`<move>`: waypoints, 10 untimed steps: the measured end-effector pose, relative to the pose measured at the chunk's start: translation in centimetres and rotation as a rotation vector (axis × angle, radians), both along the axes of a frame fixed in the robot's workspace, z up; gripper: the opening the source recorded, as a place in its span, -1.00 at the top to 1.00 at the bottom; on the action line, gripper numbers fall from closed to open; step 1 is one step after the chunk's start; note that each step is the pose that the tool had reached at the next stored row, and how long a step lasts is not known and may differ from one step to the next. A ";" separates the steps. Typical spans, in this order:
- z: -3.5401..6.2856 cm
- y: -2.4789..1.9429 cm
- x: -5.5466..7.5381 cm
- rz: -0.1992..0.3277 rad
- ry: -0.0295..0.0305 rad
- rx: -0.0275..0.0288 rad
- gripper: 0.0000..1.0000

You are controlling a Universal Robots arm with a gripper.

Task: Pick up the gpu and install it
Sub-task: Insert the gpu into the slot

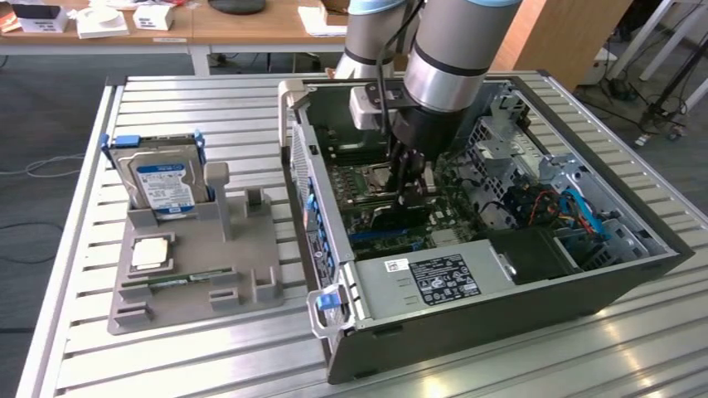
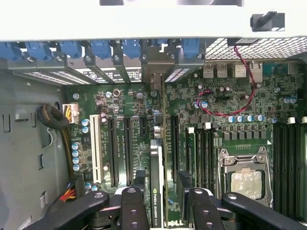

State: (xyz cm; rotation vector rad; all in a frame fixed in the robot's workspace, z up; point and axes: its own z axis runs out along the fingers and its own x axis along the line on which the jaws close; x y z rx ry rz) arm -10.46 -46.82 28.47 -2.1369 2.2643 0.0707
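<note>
Wooden desks [image 1: 254, 25] with small boxes line the back of the room. In front of them is a slatted metal table [image 1: 166, 91]. An open computer case [image 1: 498, 307] lies on its side on the half of the table toward the exterior view's right. A grey holder [image 1: 199, 282] sits near the table edge on the exterior view's left. The holder carries a silver hard drive [image 1: 162, 184] with blue rails standing upright at its far end, a square processor chip [image 1: 149, 251] lying flat, and a narrow green memory stick [image 1: 182, 282] near its front edge.

The arm reaches straight down into the case, and the gripper [image 1: 412, 178] is low over the motherboard [image 2: 134, 105], behind the boxed power supply [image 1: 443, 278]. In the wrist view the gpu [image 2: 156, 191] stands on edge on the board, in line with the long expansion slots. Its far end stops well short of the case wall that carries the blue clips [image 2: 72, 48]. Whether it is pressed fully home cannot be told.

The gripper [image 2: 166, 191] is spread wide and straddles the card. One of the black fingers [image 2: 132, 211] is just beside it, the other stands apart on the opposite side, and neither is pinching it. The processor socket [image 2: 245, 179] and a loop of red wire [image 2: 240, 91] lie on that same opposite side.
</note>
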 end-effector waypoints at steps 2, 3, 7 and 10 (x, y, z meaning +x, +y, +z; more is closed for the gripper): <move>0.06 0.00 0.0 0.000 0.0000 -0.0005 0.21; 0.10 0.00 0.0 0.000 0.0000 -0.0005 0.21; 0.32 0.00 0.0 0.000 0.0000 -0.0005 0.21; 0.55 0.00 0.0 0.000 -0.0001 -0.0003 0.21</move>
